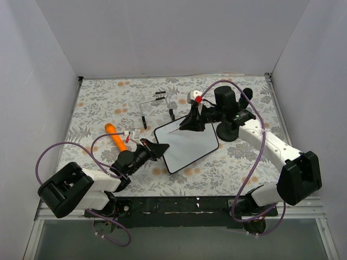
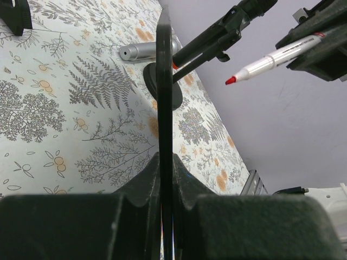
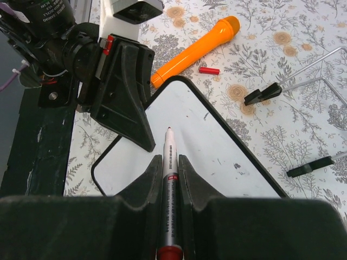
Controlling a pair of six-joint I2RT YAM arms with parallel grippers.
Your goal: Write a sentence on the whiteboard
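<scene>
Left arm: the left gripper [image 1: 156,149] is closed hard on the left edge of the board. In the left wrist view both black fingers [image 2: 142,187] press the thin frame from either side with no gap.
Right arm: the right gripper [image 3: 169,162] is clamped on the barrel of a white marker pen with a red tip [image 2: 276,56]. The barrel runs straight out between the two fingers.
Pen tip: in the right wrist view it points over the upper middle of the white surface. In the left wrist view it stands off to the right of the board, which is seen edge-on there, and is apart from it.
Board: the small rectangular whiteboard with thin black frame and rounded corners [image 1: 187,145] sits mid-frame in the top view, turned diagonally between the two grippers.
Board surface: white, with a few small dark specks showing in the right wrist view.
Around it: an orange plastic cylinder [image 3: 195,51] lies left of the board, with a small red cap [image 3: 209,70] just beside it. A clear wire stand with black feet [image 1: 157,104] stands above the board, toward upper centre. A black round disc [image 1: 226,133] sits just right of the board.
Ground: a fern-print table cloth [image 1: 97,103].
</scene>
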